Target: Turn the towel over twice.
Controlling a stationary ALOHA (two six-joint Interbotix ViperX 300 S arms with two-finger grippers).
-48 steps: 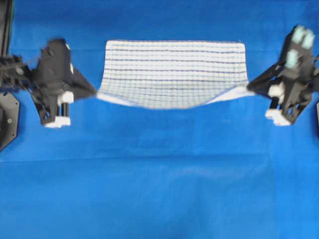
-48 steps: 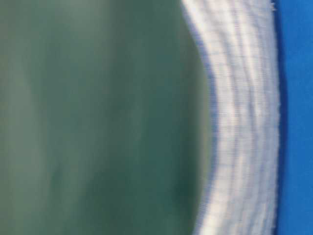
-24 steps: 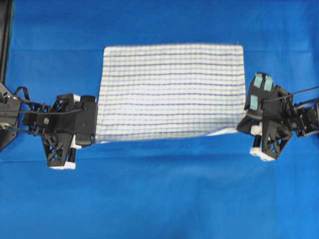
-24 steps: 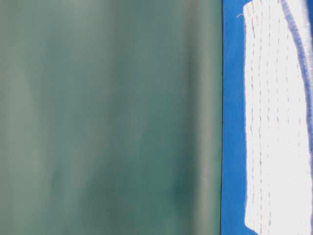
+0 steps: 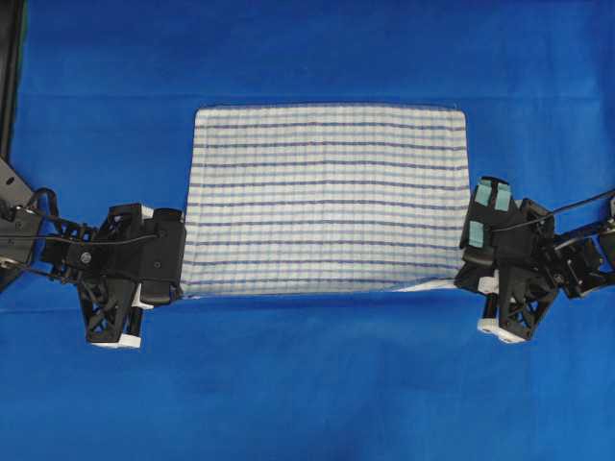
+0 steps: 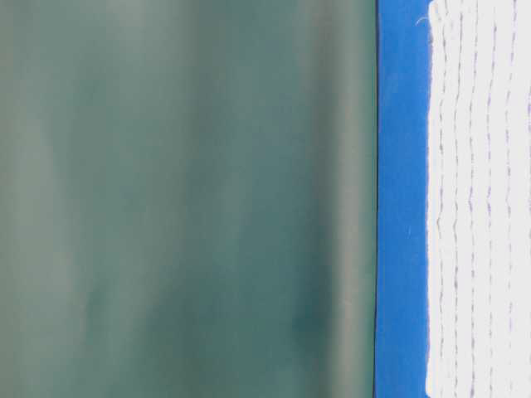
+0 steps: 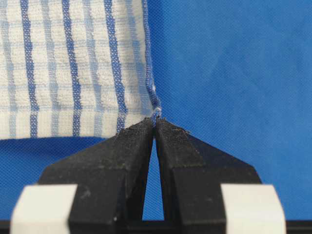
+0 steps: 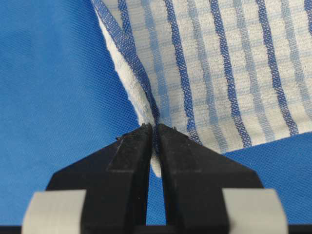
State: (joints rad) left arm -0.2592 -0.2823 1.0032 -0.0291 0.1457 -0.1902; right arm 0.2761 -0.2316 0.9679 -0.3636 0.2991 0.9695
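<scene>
The towel (image 5: 327,197), white with dark and light blue stripes, lies spread nearly flat on the blue table covering; it also appears in the table-level view as a white striped band (image 6: 477,207). My left gripper (image 5: 181,288) is shut on the towel's near left corner (image 7: 155,114). At the near right corner, my right gripper (image 5: 459,280) is shut on the hem (image 8: 155,127), and that corner is slightly lifted and folded, showing its white underside (image 5: 428,284).
The plain blue table covering (image 5: 317,384) stretches all round the towel, with wide room in front of it. A dark post (image 5: 12,77) stands at the far left edge. A dull green wall (image 6: 182,199) stands behind the table.
Both grippers have carried the towel's near edge down and toward the front; the sagging raised cloth has come down and now lies spread flat.
</scene>
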